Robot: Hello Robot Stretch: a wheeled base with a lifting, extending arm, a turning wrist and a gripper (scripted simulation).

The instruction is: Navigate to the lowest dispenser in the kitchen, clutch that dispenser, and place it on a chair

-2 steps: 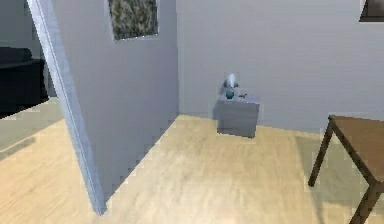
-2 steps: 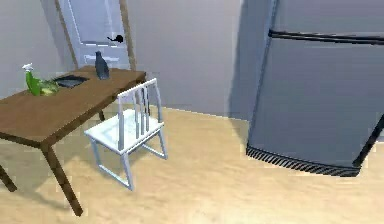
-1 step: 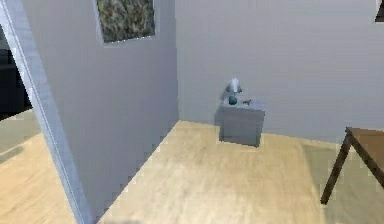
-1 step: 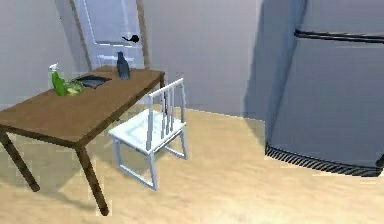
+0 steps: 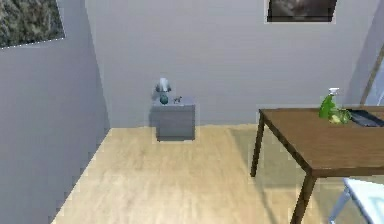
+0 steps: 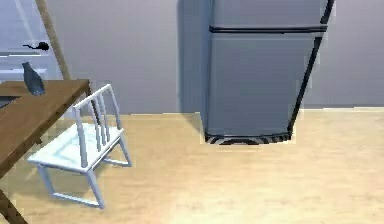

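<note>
Wooden table (image 5: 320, 140) at forward view's right, green bottle (image 5: 330, 106) on it | white chair (image 6: 68, 155) beside table | grey fridge (image 6: 255, 70) against wall | claw state: cannot tell

No text, label, brand, number or sign can be read on any surface in either view.

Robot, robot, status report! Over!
Green bottle-like thing on wooden table, forward view's right. White chair beside table. Bare floor ahead.
</note>
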